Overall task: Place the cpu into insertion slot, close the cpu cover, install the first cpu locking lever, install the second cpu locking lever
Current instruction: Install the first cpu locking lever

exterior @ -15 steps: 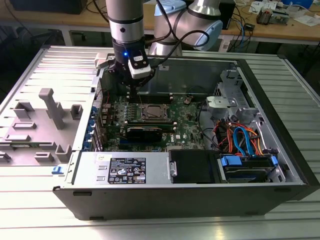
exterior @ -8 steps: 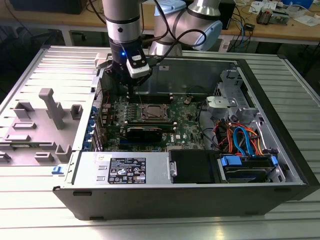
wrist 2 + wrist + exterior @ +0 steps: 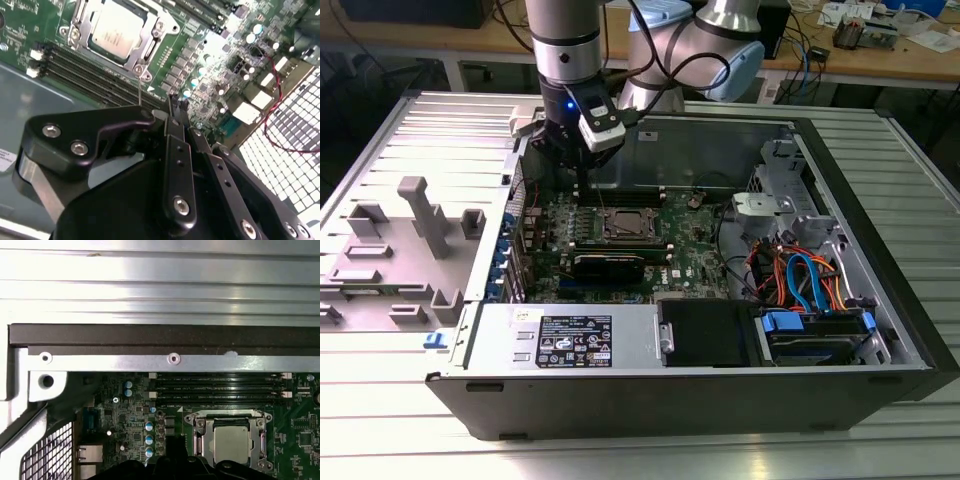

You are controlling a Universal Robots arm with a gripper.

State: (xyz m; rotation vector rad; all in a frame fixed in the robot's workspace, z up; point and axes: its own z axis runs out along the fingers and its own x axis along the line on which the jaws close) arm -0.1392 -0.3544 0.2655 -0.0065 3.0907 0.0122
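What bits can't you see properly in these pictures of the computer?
1. The cpu cover: in the second wrist view, one side is cut off by the picture's edge.
2. The memory slots: in that view, one end runs behind the gripper.
3. The cpu: in the first wrist view, the gripper hides one edge.
4. The cpu's markings: too small in the exterior view.

arm (image 3: 566,40) points straight down, gripper (image 3: 176,106) apparently closed.
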